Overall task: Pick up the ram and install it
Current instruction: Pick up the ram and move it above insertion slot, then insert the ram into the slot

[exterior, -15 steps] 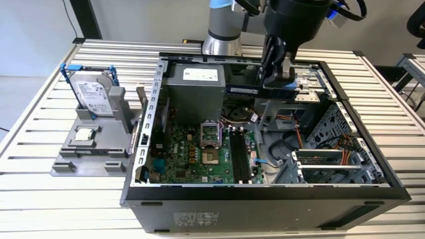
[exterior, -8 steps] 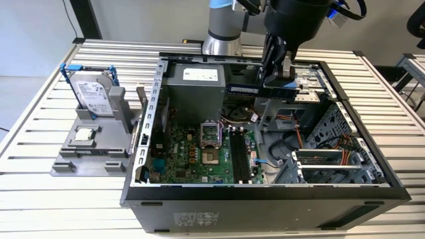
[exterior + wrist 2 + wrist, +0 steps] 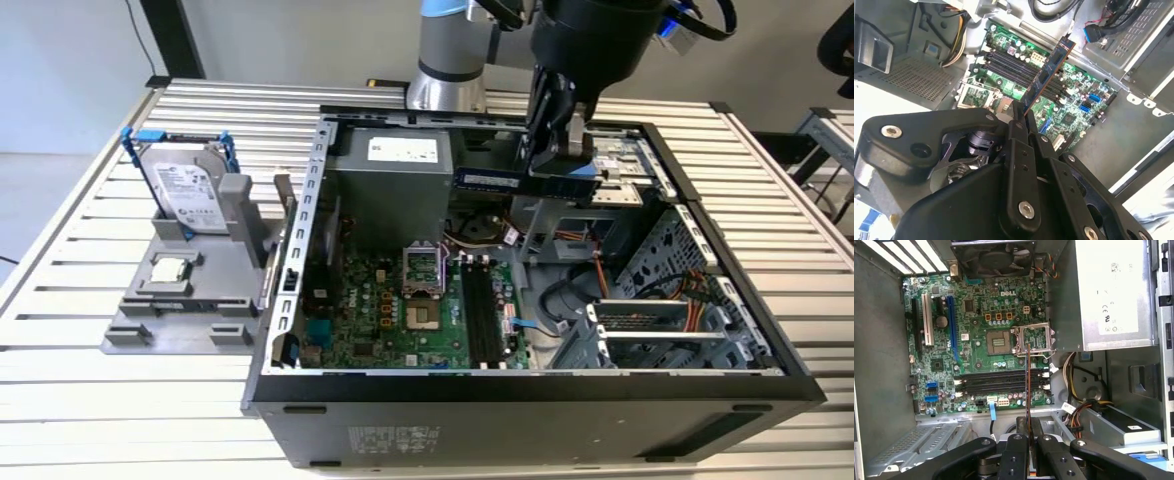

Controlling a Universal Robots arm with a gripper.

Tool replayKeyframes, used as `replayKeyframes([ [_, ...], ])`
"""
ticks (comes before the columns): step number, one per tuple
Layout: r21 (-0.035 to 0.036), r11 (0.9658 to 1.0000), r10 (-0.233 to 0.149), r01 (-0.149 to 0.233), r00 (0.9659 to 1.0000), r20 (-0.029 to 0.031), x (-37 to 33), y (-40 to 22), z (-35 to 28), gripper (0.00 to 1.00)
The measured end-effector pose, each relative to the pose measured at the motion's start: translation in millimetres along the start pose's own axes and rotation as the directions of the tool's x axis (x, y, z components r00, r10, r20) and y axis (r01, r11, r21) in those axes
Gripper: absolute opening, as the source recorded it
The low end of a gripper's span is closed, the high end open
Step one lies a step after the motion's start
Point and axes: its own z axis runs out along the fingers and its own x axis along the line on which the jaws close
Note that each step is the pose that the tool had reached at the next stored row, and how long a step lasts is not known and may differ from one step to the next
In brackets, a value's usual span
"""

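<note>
The whole job sits on a table of pale, ridged aluminium slats [image 3: 120,400], with a light wall behind, a grey floor off to the exterior view's left, and a second slatted bench [image 3: 830,130] at the exterior view's right edge. A black steel computer case [image 3: 534,415] lies on its side on the slats with its panel off, showing a green motherboard [image 3: 400,310] and a grey boxy power supply [image 3: 394,190] inside. The arm's black gripper [image 3: 566,166] hangs over the far part of the case, and its jaws are pinching the ram [image 3: 507,181], a slim, flat, dark blue-black circuit-board stick that it carries level and up in the air, well apart from the board below. In the second wrist view the ram [image 3: 1049,72] juts out from the gripper [image 3: 1021,119] over the long black memory slots [image 3: 1014,67] without touching them. In the first wrist view it appears edge-on as a thin line [image 3: 1027,390] between the black fingers [image 3: 1016,457]. Just beside the case, on the exterior view's left, a grey moulded fixture [image 3: 214,300] holds an upright silver hard drive in a blue frame [image 3: 187,185] and a small square silver processor chip [image 3: 170,270].
</note>
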Motion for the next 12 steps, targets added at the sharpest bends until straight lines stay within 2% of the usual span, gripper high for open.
replayKeyframes([
  [3,0.0001,1.0,0.007,-0.007,1.0,0.0002,0.0,0.0,0.0,0.0],
  [7,0.0013,0.9988,0.049,-0.049,0.9988,0.0018,0.0,0.0,0.0,0.0],
  [12,0.0029,0.993,0.118,-0.118,0.993,0.0045,0.0,0.0,0.0,0.0],
])
